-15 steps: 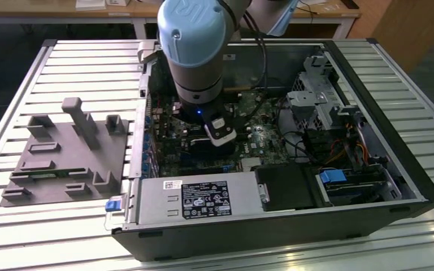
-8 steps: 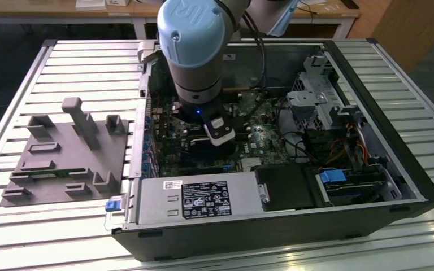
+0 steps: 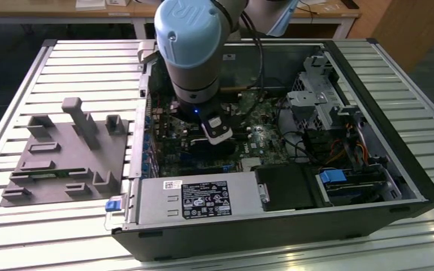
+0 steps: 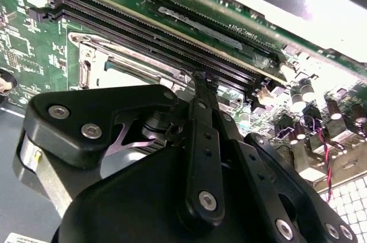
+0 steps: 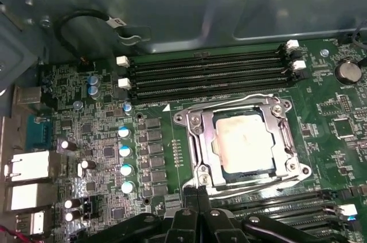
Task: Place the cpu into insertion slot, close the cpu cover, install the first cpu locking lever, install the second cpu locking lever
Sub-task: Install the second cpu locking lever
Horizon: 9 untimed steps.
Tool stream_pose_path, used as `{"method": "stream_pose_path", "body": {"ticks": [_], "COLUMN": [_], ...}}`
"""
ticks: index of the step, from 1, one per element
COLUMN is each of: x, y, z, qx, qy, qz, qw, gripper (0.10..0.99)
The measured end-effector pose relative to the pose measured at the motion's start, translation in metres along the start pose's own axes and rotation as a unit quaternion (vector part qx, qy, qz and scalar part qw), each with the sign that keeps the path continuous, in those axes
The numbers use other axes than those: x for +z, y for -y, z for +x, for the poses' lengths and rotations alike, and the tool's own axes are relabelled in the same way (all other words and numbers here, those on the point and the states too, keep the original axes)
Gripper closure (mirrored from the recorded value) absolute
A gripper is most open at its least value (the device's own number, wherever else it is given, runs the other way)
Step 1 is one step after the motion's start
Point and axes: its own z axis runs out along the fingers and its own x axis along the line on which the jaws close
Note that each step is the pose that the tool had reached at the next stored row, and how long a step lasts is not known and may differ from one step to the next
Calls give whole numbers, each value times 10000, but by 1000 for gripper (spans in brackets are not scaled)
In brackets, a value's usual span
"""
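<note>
In the first wrist view the cpu (image 5: 246,142) lies flat in the insertion slot (image 5: 289,140), its dull pale top showing through the window of the cpu cover (image 5: 199,134), which is folded down over it. One thin wire lever (image 5: 229,102) runs along the socket's side nearest the memory slots. A second lever (image 5: 258,183) runs along the opposite side. My gripper (image 5: 198,192) is shut, its tips at the socket corner where that second lever ends. The fingertips (image 4: 200,78) press against the socket's metal frame (image 4: 92,62). From outside, the gripper (image 3: 215,133) hangs low over the motherboard.
Black memory slots (image 5: 206,74) flank the socket. Capacitors (image 5: 124,157) and rear ports (image 5: 28,168) sit beside it. The open case holds a power supply (image 3: 194,197), drive cage (image 3: 322,101) and cables. A grey fixture tray (image 3: 66,152) lies on the exterior view's left.
</note>
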Motion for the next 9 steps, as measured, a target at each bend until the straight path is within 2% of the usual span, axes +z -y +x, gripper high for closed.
{"method": "stream_pose_path", "body": {"ticks": [9], "x": [43], "y": [-35], "z": [41], "qx": [1], "qy": [0], "qz": [-6], "qw": [10000], "gripper": [984]}}
